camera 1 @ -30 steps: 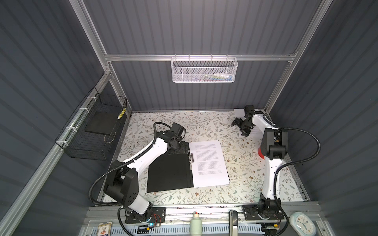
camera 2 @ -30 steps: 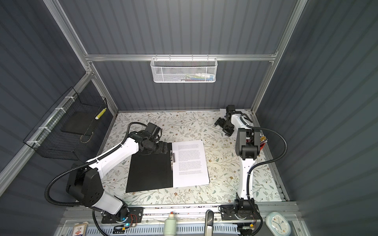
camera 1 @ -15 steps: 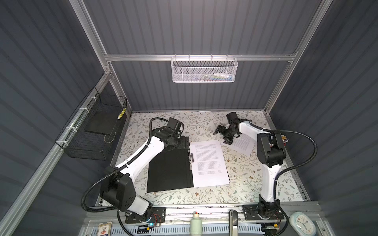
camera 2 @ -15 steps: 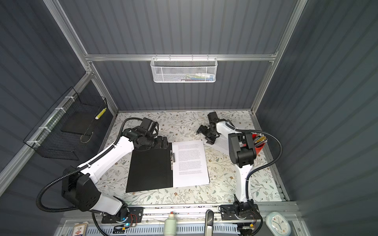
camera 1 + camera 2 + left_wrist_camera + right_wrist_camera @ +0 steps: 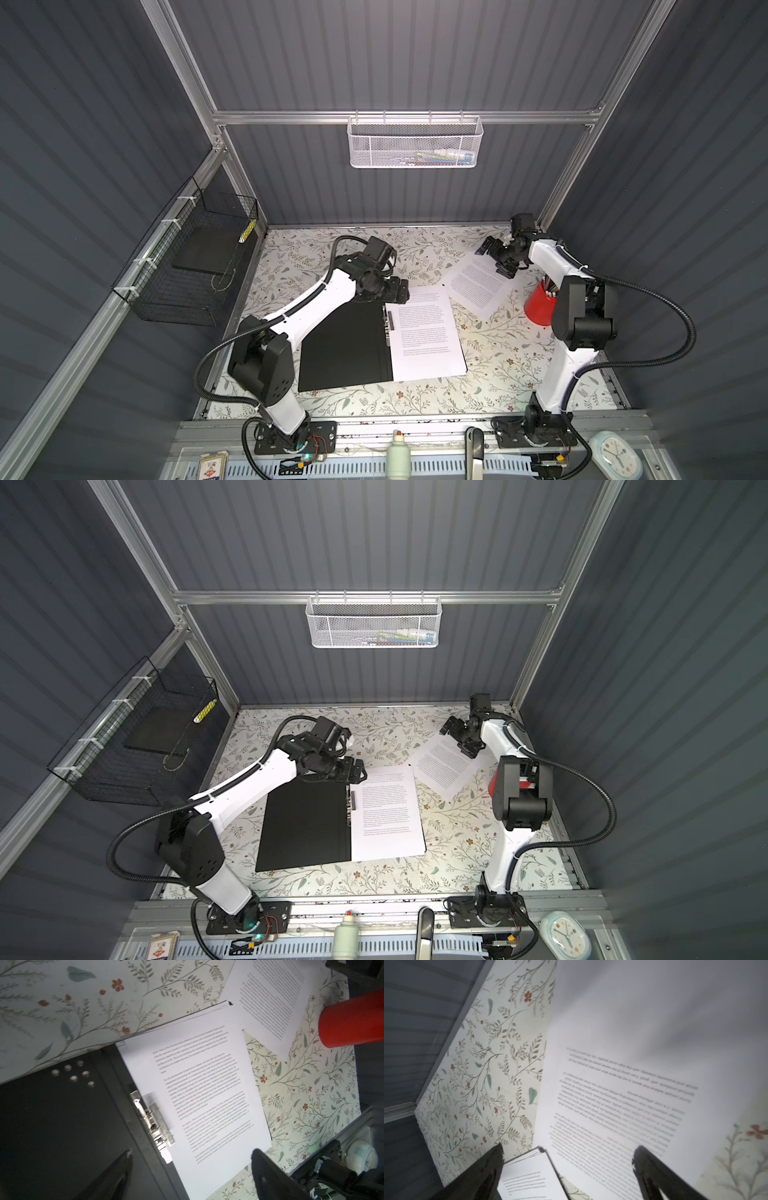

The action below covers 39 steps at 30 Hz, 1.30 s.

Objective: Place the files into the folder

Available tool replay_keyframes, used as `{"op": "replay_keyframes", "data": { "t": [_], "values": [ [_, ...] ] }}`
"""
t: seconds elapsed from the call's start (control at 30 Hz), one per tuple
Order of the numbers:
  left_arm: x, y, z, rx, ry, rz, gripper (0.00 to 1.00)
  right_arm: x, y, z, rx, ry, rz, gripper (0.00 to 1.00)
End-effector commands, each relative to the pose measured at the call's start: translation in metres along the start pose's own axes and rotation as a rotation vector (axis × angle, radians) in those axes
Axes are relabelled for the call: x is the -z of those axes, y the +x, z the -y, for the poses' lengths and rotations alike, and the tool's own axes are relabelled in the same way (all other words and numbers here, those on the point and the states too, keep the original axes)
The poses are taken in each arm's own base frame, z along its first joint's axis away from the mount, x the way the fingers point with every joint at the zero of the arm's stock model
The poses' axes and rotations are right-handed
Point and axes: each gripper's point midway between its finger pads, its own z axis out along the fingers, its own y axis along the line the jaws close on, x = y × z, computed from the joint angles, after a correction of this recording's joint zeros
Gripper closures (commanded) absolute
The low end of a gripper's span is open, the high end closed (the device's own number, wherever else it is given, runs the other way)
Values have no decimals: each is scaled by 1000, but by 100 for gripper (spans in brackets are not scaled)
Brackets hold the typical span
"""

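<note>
1. The loose sheet point(image 5: 478, 286) lay on the surface point(image 5: 498, 365) under the right tool point(image 5: 495, 261), skewed to the folder point(image 5: 345, 349); the right arm was nearer
2. Both tools gaped, empty; the left tool point(image 5: 398, 291) hung over the folder's far edge
3. One open folder, one stack point(image 5: 428, 332) inside, one loose sheet

Honestly, nothing readable here. The files point(image 5: 207, 1095) on the folder point(image 5: 52, 1126) and the loose sheet point(image 5: 623, 1105) carry paragraphs of black print, all too small or blurry. Same for the clock point(image 5: 615, 457) numerals and the little card pack point(image 5: 212, 469).
</note>
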Motion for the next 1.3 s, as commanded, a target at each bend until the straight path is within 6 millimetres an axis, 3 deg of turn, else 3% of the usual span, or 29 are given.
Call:
{"op": "replay_keyframes", "data": {
  "t": [0.0, 0.23, 0.5, 0.73, 0.93, 1.03, 1.1, 1.2, 1.27],
  "values": [
    [-15, -14, 29, -43, 73, 3, 11, -27, 18, 10, 16, 36, -98, 1],
    [-58, -36, 60, -50, 154, -17, 11, -49, 37, 0, -39, -43, -174, 1],
    [-100, -69, 69, -56, 145, -10, 12, -71, 57, -26, 10, -105, -249, 1],
    [-123, -91, 54, -21, 92, 2, 13, -79, 75, -63, 83, -182, -295, 1],
    [-131, -108, 24, 64, 90, 26, 19, -82, 93, -99, 138, -246, -334, 1],
    [-131, -115, 7, 97, 85, 41, 25, -66, 83, -110, 166, -277, -297, 1],
    [-134, -119, -3, 114, 81, 49, 30, -52, 66, -107, 177, -256, -241, 1],
    [-142, -121, -11, 124, 94, 36, 44, -40, 40, -89, 154, -195, -176, 1],
    [-149, -121, -12, 108, 96, 25, 51, -38, 26, -66, 121, -118, -150, 1]
  ]
}}
